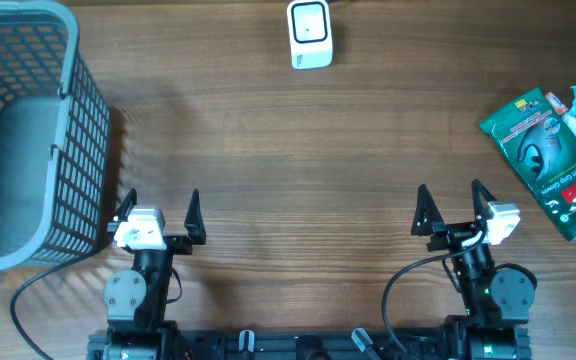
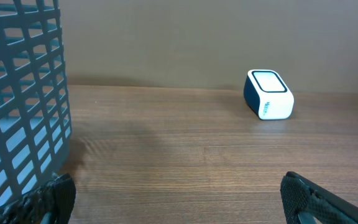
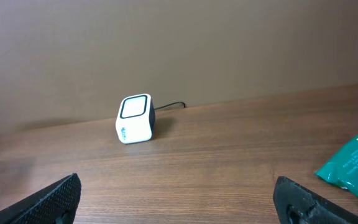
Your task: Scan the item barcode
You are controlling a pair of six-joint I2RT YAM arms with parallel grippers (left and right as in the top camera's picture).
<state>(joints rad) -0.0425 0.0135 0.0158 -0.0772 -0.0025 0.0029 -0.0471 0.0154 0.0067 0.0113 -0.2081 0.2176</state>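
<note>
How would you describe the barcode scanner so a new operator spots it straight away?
On the wooden table, look along the far edge, about midway between the grey mesh basket at left and the green packet at right. The scanner stands there alone: a small white box with a dark-rimmed window, the only box-shaped thing there.

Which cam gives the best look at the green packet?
Overhead. The green packet lies almost whole at the right of the frame, printed face up, cut only slightly by the picture's edge. The right wrist view catches just one corner of it at lower right. The left wrist view does not show it at all.
</note>
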